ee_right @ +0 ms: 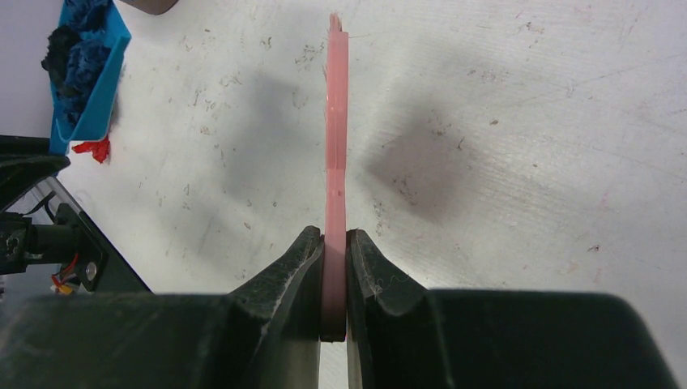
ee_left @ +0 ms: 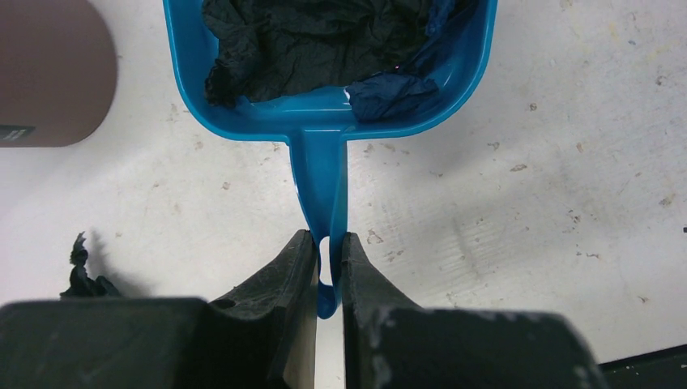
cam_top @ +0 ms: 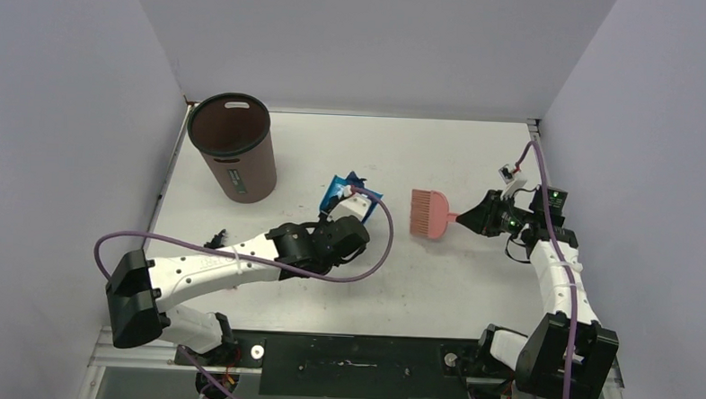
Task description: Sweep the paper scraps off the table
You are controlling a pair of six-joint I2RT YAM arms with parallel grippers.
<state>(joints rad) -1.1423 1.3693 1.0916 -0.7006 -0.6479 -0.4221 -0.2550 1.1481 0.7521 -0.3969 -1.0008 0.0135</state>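
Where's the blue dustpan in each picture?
Top view: dustpan mid-table, right of the brown bin.
Left wrist: top centre, handle pinched by the left hand.
Right wrist: top-left corner.
Shared landmark: dark paper scraps piled in it, in both wrist views.

Soft, even light falls from overhead. The white table (cam_top: 471,286) is bright (nearly washed out at the left of the left wrist view). Shadows are diffuse: grey smudges flank the pink brush (ee_right: 335,121), and a faint band lies right of the blue dustpan (ee_left: 324,121) handle. The top view is sharp, and its walls lean outward at the edges.
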